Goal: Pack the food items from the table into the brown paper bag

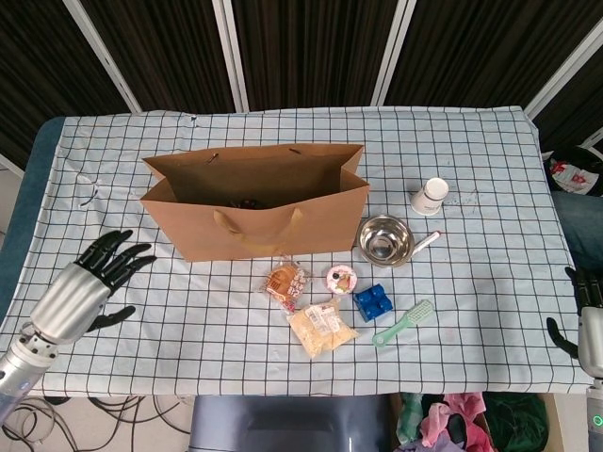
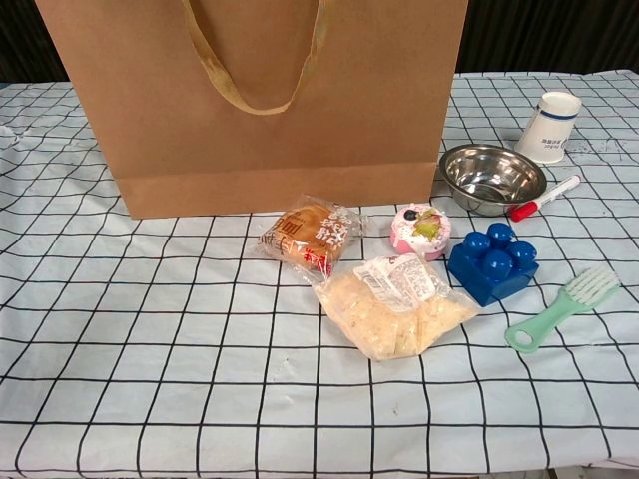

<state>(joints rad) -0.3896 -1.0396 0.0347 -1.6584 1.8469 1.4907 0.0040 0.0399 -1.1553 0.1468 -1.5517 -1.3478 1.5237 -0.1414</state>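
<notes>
Where cloth lies bare: left hand (image 1: 80, 288), fingers spread.

checked tablecloth (image 1: 490, 311), dark wall panels (image 1: 301, 47), white strips (image 1: 231, 52)

Wrapped bun (image 1: 285, 281), cupcake (image 1: 340, 279), packet (image 1: 321, 328) before bag (image 1: 254, 201).

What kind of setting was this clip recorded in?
Probably an indoor robot test bench, not a home kitchen: a table under a checked cloth holds staged odds and ends, dark panels close off the back, and cables and clutter lie on the floor in front.
</notes>
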